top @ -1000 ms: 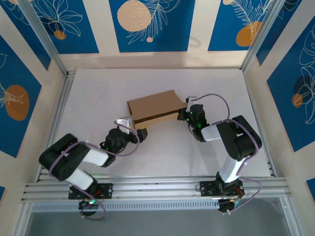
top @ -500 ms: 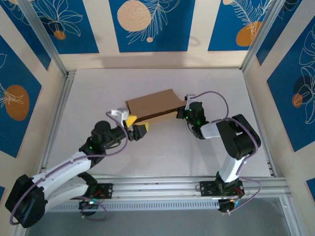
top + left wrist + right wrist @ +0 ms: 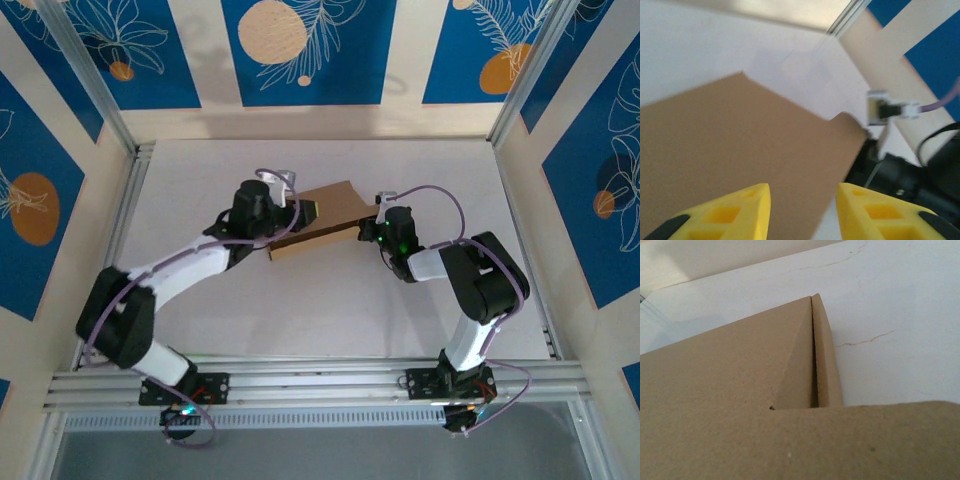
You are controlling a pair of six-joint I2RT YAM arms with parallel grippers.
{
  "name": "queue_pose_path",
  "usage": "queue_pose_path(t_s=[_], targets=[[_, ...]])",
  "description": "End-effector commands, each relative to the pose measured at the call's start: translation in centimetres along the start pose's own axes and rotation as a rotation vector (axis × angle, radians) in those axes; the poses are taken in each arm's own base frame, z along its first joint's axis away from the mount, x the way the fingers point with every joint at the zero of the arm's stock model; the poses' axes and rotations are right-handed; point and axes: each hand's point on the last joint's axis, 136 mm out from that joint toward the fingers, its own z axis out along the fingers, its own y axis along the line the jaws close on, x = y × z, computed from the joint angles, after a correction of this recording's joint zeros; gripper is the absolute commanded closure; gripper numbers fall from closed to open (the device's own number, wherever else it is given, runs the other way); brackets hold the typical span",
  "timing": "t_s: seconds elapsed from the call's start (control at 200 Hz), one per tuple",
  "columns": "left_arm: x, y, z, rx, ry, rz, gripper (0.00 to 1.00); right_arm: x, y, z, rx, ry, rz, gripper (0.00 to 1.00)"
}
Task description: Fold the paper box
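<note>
The paper box is a shallow brown cardboard box lying aslant in the middle of the table. My left gripper reaches over its left end from the near left. In the left wrist view the yellow fingers stand apart above the box's flat top, and my left gripper has nothing between its fingers. My right gripper presses against the box's right end. In the right wrist view a cardboard flap hides its fingers, and beyond it a folded corner seam shows.
The white tabletop spreads in front of the box. Metal frame rails run along the left side and near edge. Patterned blue walls close in the back and sides.
My left arm has swung from the near left of the box up and over its left end, and its jaws have narrowed. The box barely moved. The right arm stayed put.
</note>
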Motion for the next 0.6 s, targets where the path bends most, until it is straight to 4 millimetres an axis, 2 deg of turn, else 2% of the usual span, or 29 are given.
queue_pose_path(t_s=[0.0,0.075,0.17,0.27,0.45,0.595], targets=[[3.4,1.7,1.9,-0.001,0.118,-0.096,0.66,3.4,-0.6,0.0,0.01,0.138,0.05,1.0],[4.5,3.3,2.5,-0.03,0.124,-0.126,0.66,3.6,-0.3,-0.3,-0.006,0.16,0.065,0.93],[5.4,5.1,3.2,-0.053,0.128,-0.171,0.67,4.3,0.0,-0.9,-0.009,0.207,0.092,0.69],[6.1,6.5,4.0,-0.08,0.137,-0.19,0.67,4.7,0.3,-2.1,-0.004,0.236,0.129,0.54],[8.3,9.0,5.7,-0.129,0.181,-0.223,0.69,3.3,0.2,-4.3,0.025,0.214,0.174,0.46],[9.4,10.5,6.4,-0.147,0.192,-0.259,0.7,3.4,-0.7,-6.1,0.087,0.22,0.223,0.43]])
